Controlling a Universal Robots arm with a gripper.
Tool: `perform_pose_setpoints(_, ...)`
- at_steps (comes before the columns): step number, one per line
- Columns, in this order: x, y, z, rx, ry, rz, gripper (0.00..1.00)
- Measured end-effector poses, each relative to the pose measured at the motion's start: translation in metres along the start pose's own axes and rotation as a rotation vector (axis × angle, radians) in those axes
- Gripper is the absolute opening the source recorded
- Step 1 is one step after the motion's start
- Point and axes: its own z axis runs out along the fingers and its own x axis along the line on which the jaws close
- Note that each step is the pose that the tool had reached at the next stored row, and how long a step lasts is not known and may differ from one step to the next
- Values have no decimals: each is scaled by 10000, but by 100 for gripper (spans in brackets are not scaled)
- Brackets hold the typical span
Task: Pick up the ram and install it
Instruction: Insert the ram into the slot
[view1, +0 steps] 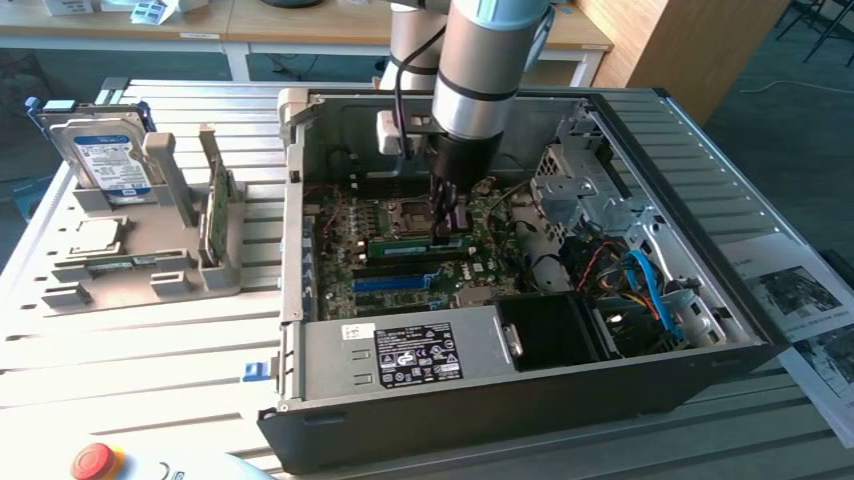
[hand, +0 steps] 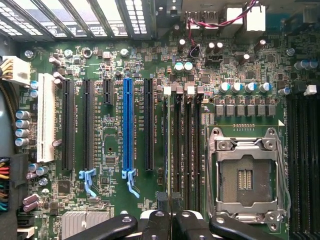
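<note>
Black fingers (hand: 161, 212) right up close, pinched almost shut, with just a thin gap between. Looks like a hold on the ram (view1: 400, 243), the skinny green stick under the gripper (view1: 449, 228) inside the open case (view1: 534, 400). Hard to pick out the stick from straight above, so only a best guess about the hold.

Ram low on the motherboard (hand: 110, 80), lying along one of the long black slots (hand: 182, 150), between the empty silver socket (hand: 245, 177) and the bright blue slot (hand: 128, 130). Cannot tell if pushed all the way in or just resting on top.

To do this bit well:

- Line the stick up straight with its slot, not slanted.
- Check for the white tabs (hand: 167, 90) at the slot end, tipped out of the way.
- Push straight down, slow and even, with both ends going in together.
- No twisting, and no leaning to one side.
- Steer clear of the blue slot and the socket.
- Squeeze tight enough not to slip, but not so hard as to bend the thin board.
- Stop pushing at once if stuck.
</note>
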Motion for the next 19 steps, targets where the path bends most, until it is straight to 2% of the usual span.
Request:
perform_pose_setpoints(14,4,2,-39,-7,1,0,12)
perform_pose_setpoints(17,16,-1,-38,-26,-37,-1,12)
perform_pose_setpoints(19,16,-1,-38,-27,-40,0,12)
